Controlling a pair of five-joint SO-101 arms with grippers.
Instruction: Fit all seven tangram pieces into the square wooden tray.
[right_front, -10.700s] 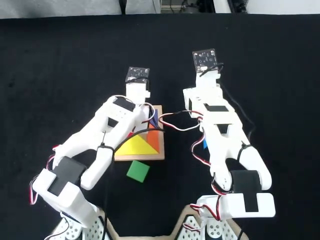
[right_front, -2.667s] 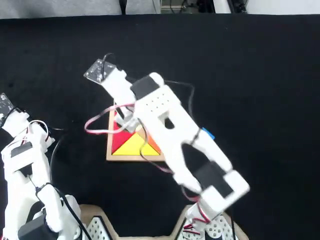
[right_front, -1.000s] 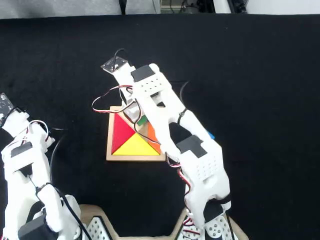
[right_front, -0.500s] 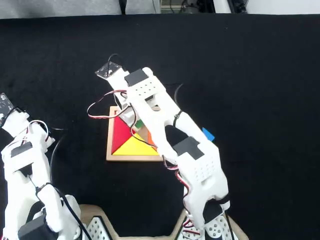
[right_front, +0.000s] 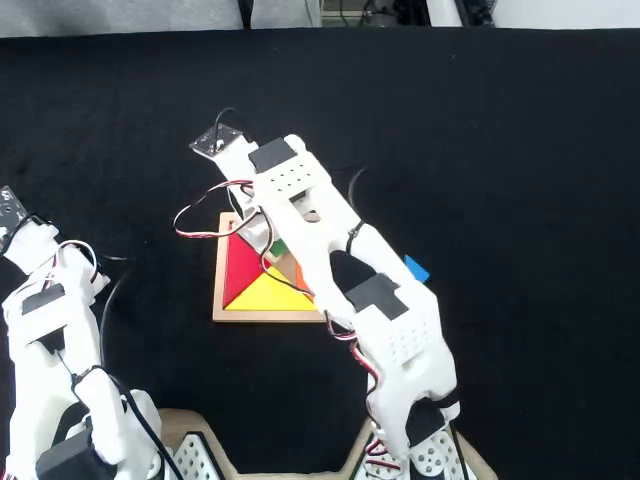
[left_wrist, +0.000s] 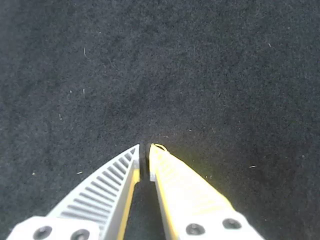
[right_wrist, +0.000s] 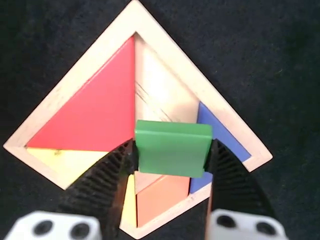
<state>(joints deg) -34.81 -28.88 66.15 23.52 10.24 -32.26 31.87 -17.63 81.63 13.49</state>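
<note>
The square wooden tray (right_wrist: 100, 47) lies under my right gripper (right_wrist: 171, 159), which is part open around the green square (right_wrist: 172, 147) just above the tray's bare wood. A red triangle (right_wrist: 95, 115), a yellow triangle (right_wrist: 75, 162), an orange piece (right_wrist: 162, 197) and a blue piece (right_wrist: 220, 132) lie in the tray. In the high view the right arm covers the far half of the tray (right_front: 270, 317), and the green square (right_front: 279, 247) peeks out beside it. My left gripper (left_wrist: 145, 150) is shut on nothing, over bare cloth at the table's left edge (right_front: 10, 210).
A small blue piece (right_front: 416, 268) lies on the black cloth to the right of the tray, close beside the right arm. The left arm (right_front: 50, 330) stands folded back at the left side. Black cloth covers the whole table.
The left arm pulled away from the tray to the left edge. The right arm swung over the tray with the green square, which had lain in front of the tray. It has barely moved in the last half second.
</note>
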